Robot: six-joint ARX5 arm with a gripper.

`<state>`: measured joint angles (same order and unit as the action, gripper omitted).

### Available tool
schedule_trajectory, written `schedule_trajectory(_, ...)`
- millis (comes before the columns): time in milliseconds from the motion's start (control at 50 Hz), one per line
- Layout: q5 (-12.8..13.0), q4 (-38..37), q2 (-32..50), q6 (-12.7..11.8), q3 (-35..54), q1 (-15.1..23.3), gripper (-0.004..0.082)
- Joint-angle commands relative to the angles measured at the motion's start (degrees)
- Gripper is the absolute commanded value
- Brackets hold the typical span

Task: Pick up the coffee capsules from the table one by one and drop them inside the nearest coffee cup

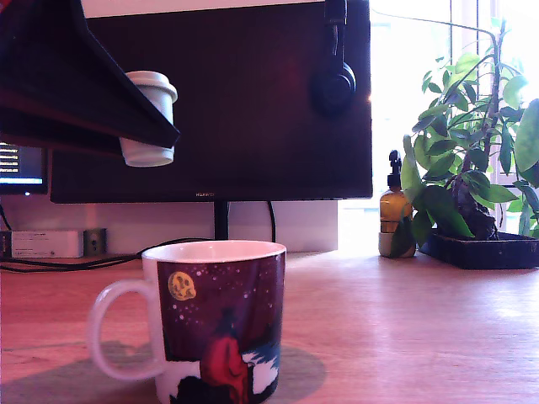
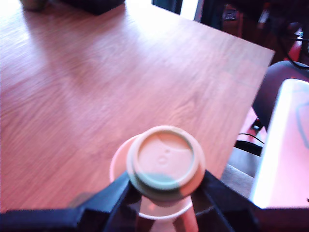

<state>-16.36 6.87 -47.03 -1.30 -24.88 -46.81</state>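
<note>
We see our dark hand (image 1: pixel 150 135) gripping a pale whitish-grey flanged plastic capsule (image 1: pixel 149 118) (rim uppermost) above the white starry-print ceramic mug (image 1: pixel 215 324) on the light wood-grain table (image 1: pixel 404 337).

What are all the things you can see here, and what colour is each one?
coffee capsule: one, pale whitish-grey, held in the air above the mug
coffee cup: one, white with a dark purple night print, yellow moon and red figure, on the table in front
table: one, light pinkish-tan wood grain
monitor: one, dark, off, behind the mug
headphones: one pair, black, hanging over the monitor's top edge
pump bottle: one, amber with a black pump, at the exterior view's right
plant: one, green leaves, in a dark tray at the far right
white box: one, under the monitor at the left
gripper: one, dark, shut on the capsule
</note>
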Motion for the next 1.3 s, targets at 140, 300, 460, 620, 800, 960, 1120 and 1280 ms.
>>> schedule_trajectory(140,1.1,-0.9,-2.7,-0.2,-0.2,-0.2,0.0141)
schedule_trajectory(300,1.4,-0.6,-5.9,-0.2,-2.2,-0.2,0.0141)
schedule_trajectory(460,1.4,0.1,-10.5,0.5,-5.1,-0.2,0.0142)
schedule_trajectory(620,1.8,2.8,-15.1,2.4,-8.8,-0.3,0.0143)
schedule_trajectory(800,2.8,5.5,-19.8,3.9,-12.8,-1.3,0.0143)
schedule_trajectory(960,5.4,8.3,-23.8,4.5,-15.3,-2.8,0.0143)
schedule_trajectory(1120,7.3,9.8,-25.9,4.4,-15.8,-3.6,0.0143)
schedule_trajectory(1280,7.5,11.7,-26.1,4.4,-15.8,-3.6,0.0143)
